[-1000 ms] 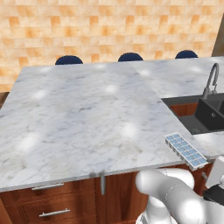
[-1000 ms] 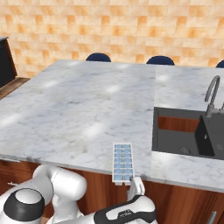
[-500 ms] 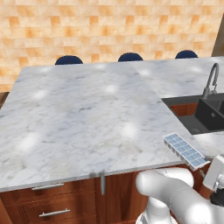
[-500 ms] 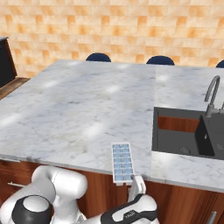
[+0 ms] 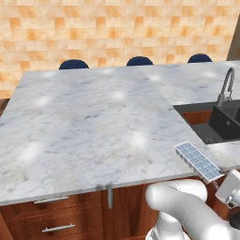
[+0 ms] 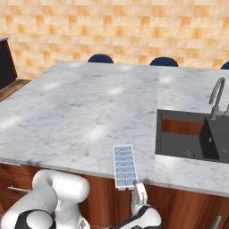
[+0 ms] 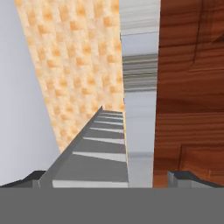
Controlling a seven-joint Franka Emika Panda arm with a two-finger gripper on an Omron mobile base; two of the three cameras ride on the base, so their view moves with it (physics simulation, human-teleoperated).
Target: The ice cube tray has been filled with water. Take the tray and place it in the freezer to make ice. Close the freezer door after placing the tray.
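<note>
The ice cube tray is white with pale blue water cells. My gripper holds it just over the front edge of the marble counter, left of the sink, and its near end juts over the edge. My gripper sits just below and in front of that near end, also seen at the lower right as the gripper. In the hand view the jaws are wide, with the tray's grey underside reaching in between the fingertips, nearer the left one. The freezer and the freezer door are out of view.
A dark sink with a curved tap is set into the counter to the right of the tray. Wooden drawers run below the counter's front. Blue stool tops line the far side before a tiled wall.
The tray has turned a little with the gripper, its far end swinging left. The arm has shifted only slightly below the counter edge, and the jaws stay wide.
</note>
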